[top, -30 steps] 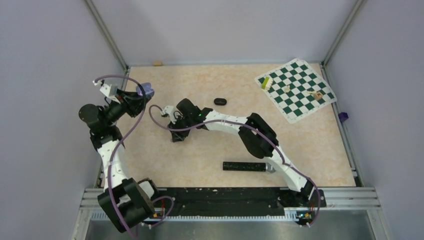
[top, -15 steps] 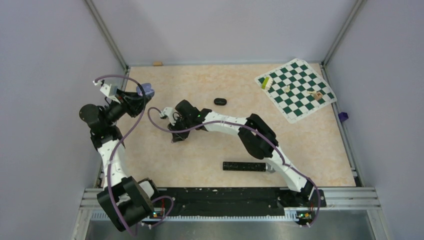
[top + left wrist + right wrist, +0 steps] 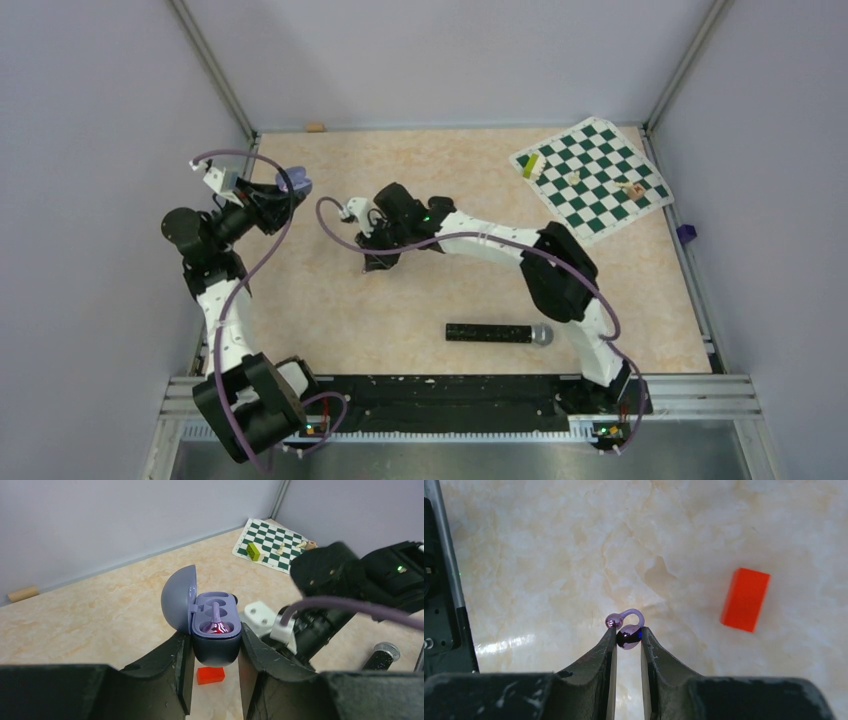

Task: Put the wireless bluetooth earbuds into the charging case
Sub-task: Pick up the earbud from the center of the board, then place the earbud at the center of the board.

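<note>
Squeezing one open charging case (image 3: 216, 649), one earbud (image 3: 216, 626) inside, is the left gripper (image 3: 214, 642); at four o'clock, the right gripper (image 3: 628, 631) pinches a second earbud (image 3: 628, 637).

A beige marbled tabletop (image 3: 450, 290) fills the middle; pale lilac walls (image 3: 440, 60) close three sides, metal posts (image 3: 210, 65) at upper corners, a rail (image 3: 690, 385) below.

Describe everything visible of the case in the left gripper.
The case is a small rounded pod, smooth grey-lavender plastic by its look, upright and clamped at its body between the fingers of the left gripper above the table. Its domed lid stands swung open. One glossy purple earbud lies in the tray; the slot beside it looks empty.
</note>
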